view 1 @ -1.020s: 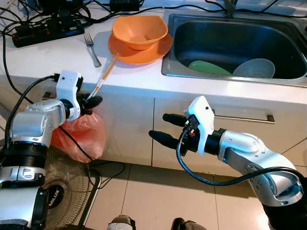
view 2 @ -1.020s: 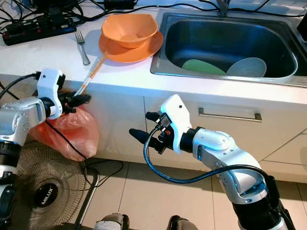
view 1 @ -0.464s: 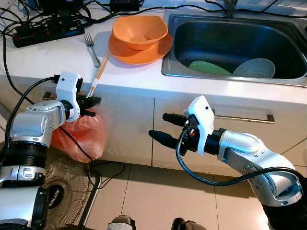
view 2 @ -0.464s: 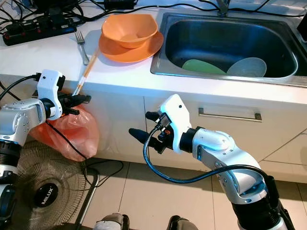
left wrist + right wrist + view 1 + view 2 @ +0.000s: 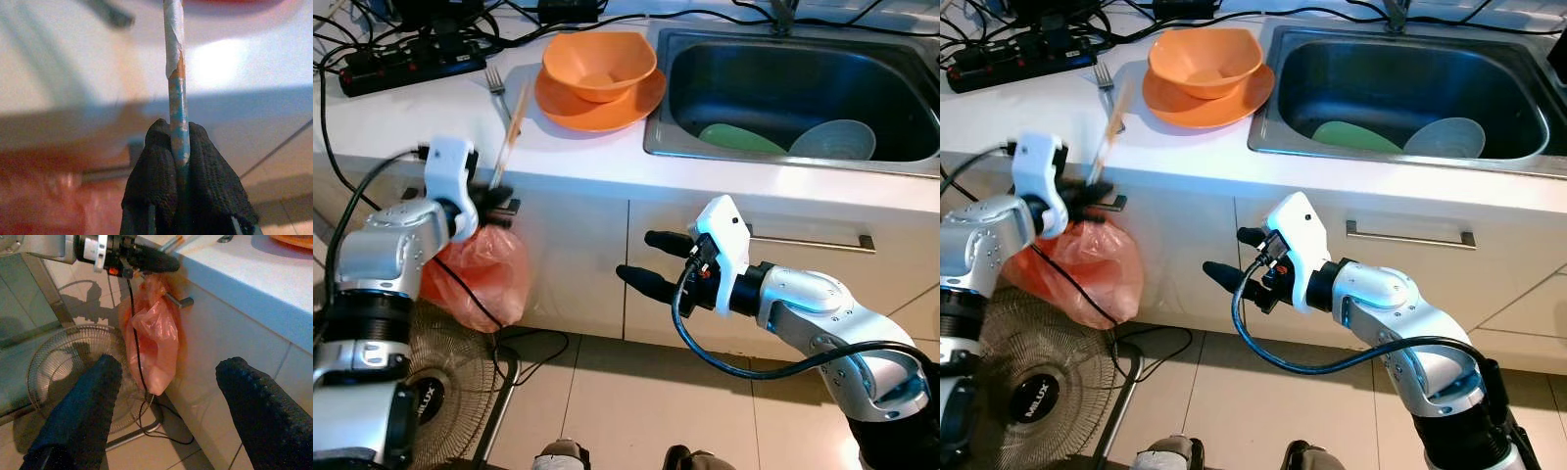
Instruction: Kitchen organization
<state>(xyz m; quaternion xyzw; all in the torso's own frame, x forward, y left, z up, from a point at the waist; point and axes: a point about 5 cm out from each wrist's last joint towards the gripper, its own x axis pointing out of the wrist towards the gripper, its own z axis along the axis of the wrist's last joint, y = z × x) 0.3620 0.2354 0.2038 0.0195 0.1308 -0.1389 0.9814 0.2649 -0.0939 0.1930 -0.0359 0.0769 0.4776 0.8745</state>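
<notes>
two black knit-covered fingers of my left gripper [image 5: 180, 161] are pressed together on a thin stick [image 5: 508, 138], pinching it near its lower end at the counter [image 5: 411, 122] edge. the stick is slim and round, with worn blue-and-orange paint and a peeling pale wrap higher up; it leans up and away over the white countertop toward the fork [image 5: 494, 80]. just below the gripper a crinkly orange plastic bag [image 5: 475, 279] hangs from a metal bar handle on the cabinet front.

my right gripper [image 5: 648, 262] hovers in front of the white cabinet below the sink [image 5: 656, 108], fingers spread wide and holding nothing; in its wrist view the two fat black fingers [image 5: 83, 406] frame the bag and a wire-grille fan [image 5: 73, 372] on the tiled floor.

on the counter, a smooth orange bowl [image 5: 598, 64] with squarish corners sits in a round orange plate [image 5: 631, 106]. the steel sink holds a green plate [image 5: 736, 138] and a pale translucent bowl [image 5: 832, 140], touching. a black power strip [image 5: 401, 67] lies at the back.
</notes>
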